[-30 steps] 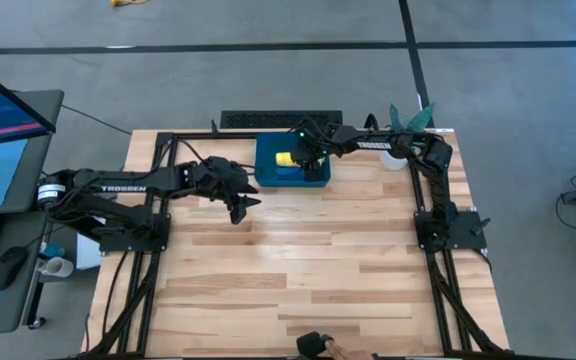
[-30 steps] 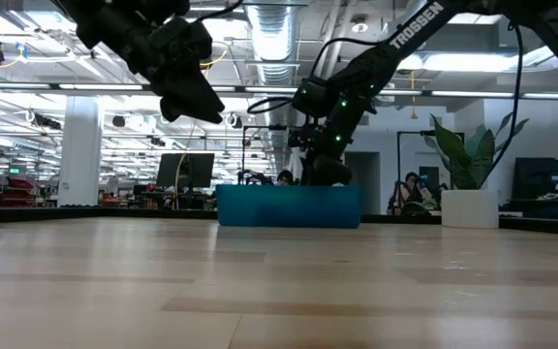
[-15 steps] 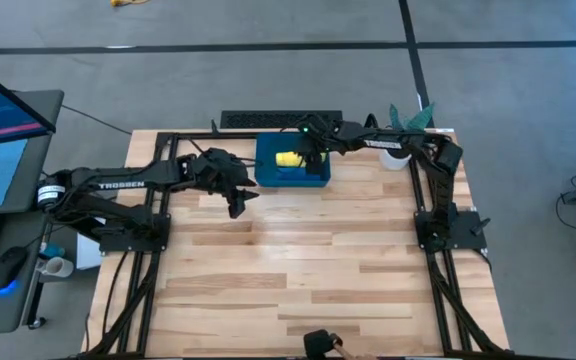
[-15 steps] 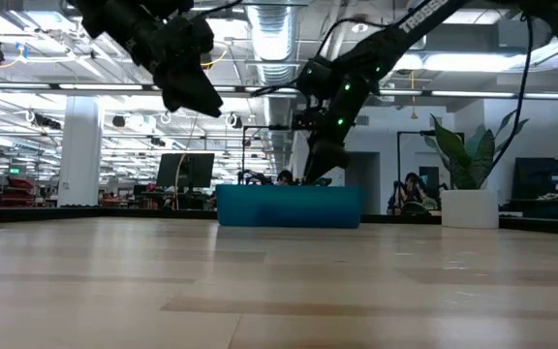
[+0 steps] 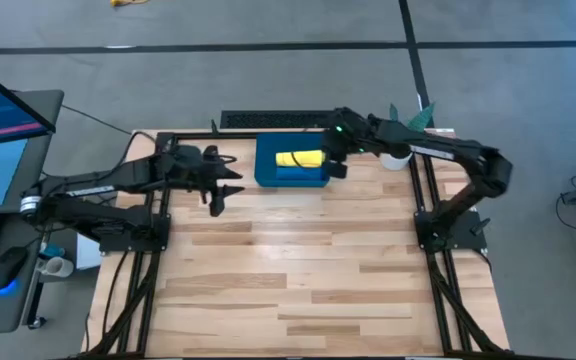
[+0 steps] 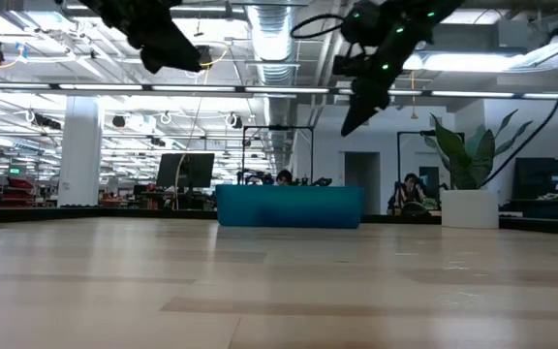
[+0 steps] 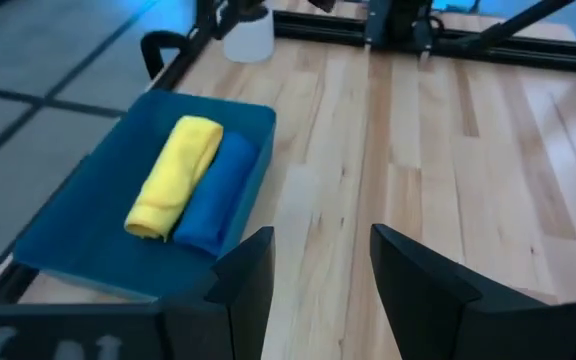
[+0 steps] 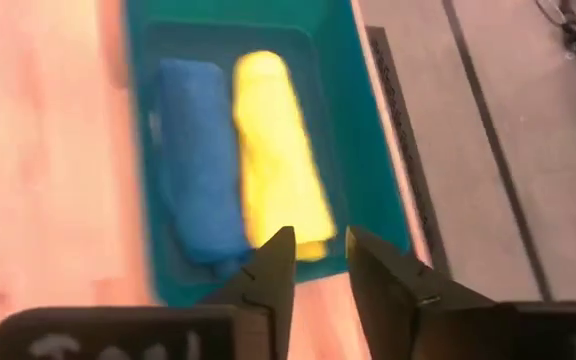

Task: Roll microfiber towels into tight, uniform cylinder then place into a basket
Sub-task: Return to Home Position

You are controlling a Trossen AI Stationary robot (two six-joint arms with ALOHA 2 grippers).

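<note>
Two rolled microfiber towels lie side by side in the dark-blue basket (image 5: 264, 172) at the table's far middle: the yellow one (image 5: 299, 159) on the far side, the blue one (image 5: 298, 176) on the near side. Both lie on their sides on the basket floor, touching along their length. My right gripper (image 8: 320, 255) hangs above the basket's right end, open, with nothing between its fingers. My left gripper (image 7: 318, 262) hovers over bare table left of the basket, open and empty. In the low view only the basket's near wall (image 6: 289, 206) shows.
A white pot with a green plant (image 5: 398, 152) stands at the far right, just right of the basket. A black strip (image 5: 280, 120) lies along the far edge behind the basket. The wooden table (image 5: 298, 270) spreads wide toward the near edge.
My right gripper has risen out of the basket and drawn off toward the table's right edge, rolling as it went; the yellow roll has stayed in the basket. My left gripper has risen and pulled back toward the table's left edge.
</note>
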